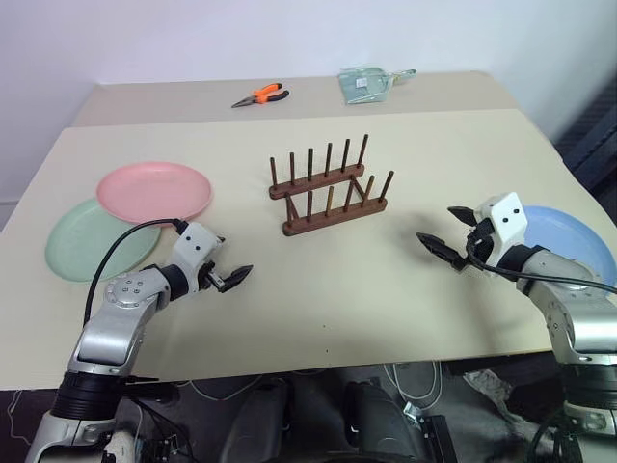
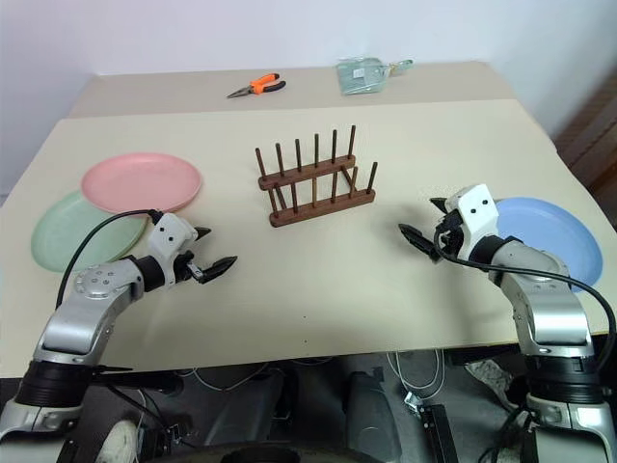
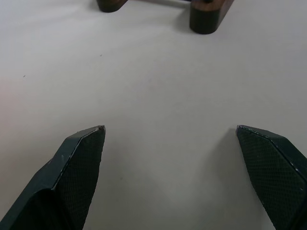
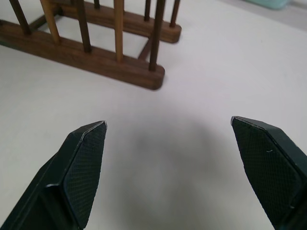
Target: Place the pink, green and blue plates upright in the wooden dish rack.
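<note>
- Left eye view: orange pliers point(image 1: 260, 95) and green dustpan point(image 1: 368, 83) on far table, well clear of rack point(image 1: 329, 188).
- Rack empty at table centre, rails running left-right, slightly angled, pegs upright.
- Pink plate point(image 1: 154, 191) overlapping green plate point(image 1: 94, 239) at left; blue plate point(image 1: 569, 241) flat at right.
- Left gripper point(image 1: 225, 275) and right gripper point(image 1: 449, 236) both spread wide, empty.
- Right wrist view: rack end close up, bare tabletop between fingers.

This looks like a robotics lab or test room rather than a kitchen. A bare beige surface point(image 1: 318, 299) stands against a plain white wall. Behind the wooden dish rack point(image 1: 330, 188) lie orange-handled pliers point(image 1: 260, 95); below the surface's near edge, loose cables point(image 1: 405, 381) and what may be equipment crowd the floor.
</note>
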You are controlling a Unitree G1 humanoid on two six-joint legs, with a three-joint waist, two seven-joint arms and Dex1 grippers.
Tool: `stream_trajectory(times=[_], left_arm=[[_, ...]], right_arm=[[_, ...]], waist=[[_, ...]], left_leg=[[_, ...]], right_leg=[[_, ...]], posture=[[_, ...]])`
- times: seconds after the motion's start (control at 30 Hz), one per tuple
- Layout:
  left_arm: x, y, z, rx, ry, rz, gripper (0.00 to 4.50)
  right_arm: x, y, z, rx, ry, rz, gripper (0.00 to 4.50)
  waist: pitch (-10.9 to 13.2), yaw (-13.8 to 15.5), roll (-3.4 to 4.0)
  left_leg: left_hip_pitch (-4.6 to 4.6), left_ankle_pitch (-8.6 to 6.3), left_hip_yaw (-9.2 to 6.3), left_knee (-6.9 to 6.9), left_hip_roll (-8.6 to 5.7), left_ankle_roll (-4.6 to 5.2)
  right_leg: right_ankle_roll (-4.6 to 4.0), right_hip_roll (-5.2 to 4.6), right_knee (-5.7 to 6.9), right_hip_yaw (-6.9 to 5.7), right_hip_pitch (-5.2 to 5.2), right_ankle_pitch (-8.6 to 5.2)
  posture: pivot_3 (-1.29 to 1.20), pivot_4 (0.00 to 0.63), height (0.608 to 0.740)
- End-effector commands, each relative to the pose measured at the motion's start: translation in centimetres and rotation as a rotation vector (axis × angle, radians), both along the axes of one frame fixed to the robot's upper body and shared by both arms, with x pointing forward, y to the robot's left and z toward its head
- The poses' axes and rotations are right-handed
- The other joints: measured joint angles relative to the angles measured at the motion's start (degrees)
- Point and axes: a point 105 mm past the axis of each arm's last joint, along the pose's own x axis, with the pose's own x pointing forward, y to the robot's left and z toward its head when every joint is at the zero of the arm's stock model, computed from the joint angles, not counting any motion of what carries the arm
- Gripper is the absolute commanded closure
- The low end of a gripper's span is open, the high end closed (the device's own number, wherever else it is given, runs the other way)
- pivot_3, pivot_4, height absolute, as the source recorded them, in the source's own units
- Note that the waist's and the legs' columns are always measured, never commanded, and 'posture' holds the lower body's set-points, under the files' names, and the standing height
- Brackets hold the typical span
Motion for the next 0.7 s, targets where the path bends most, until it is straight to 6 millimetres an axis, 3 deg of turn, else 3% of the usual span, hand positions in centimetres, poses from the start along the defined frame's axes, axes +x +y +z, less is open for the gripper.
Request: stream_trajectory(times=[0.03, 0.3, 0.57, 0.7], left_arm=[[0.5, -0.1, 0.5, 0.009, -0.040, 0.003, 0.00], [1.6, -2.8, -0.2, 0.008, -0.010, -0.103, 0.00], [5.9, -8.3, -0.9, 0.064, -0.027, -0.230, 0.00], [6.5, -10.5, -1.9, 0.071, 0.011, -0.328, 0.00]], right_arm=[[0.3, 0.2, 0.8, -0.010, -0.044, 0.006, 0.24], [-0.8, 1.5, -0.4, -0.009, 0.028, 0.075, 0.24], [-2.8, 3.3, -1.9, -0.035, 0.014, 0.022, 0.24], [-3.8, 3.5, -1.9, -0.038, -0.001, -0.038, 0.24]], waist=[[0.0, 0.0, 0.00], [0.0, 0.2, 0.00], [-0.1, 2.1, 0.03], [-0.1, 2.7, 0.02]], left_leg=[[0.00, 0.00, 0.00, 0.00, 0.00, 0.00], [0.00, 0.01, 0.00, 0.05, -0.02, 0.01], [0.00, 0.00, -0.02, 0.24, -0.08, 0.02], [0.00, -0.02, 0.00, 0.28, -0.13, 0.12]], right_leg=[[0.00, 0.00, 0.00, 0.00, 0.00, 0.00], [0.01, 0.01, 0.03, -0.01, 0.02, 0.01], [0.06, -0.01, 0.07, -0.06, 0.09, 0.06], [0.09, -0.02, 0.05, -0.06, 0.12, 0.07]], posture=[[0.00, 0.150, 0.719], [0.00, 0.150, 0.719], [0.00, 0.150, 0.719], [0.00, 0.150, 0.719]])
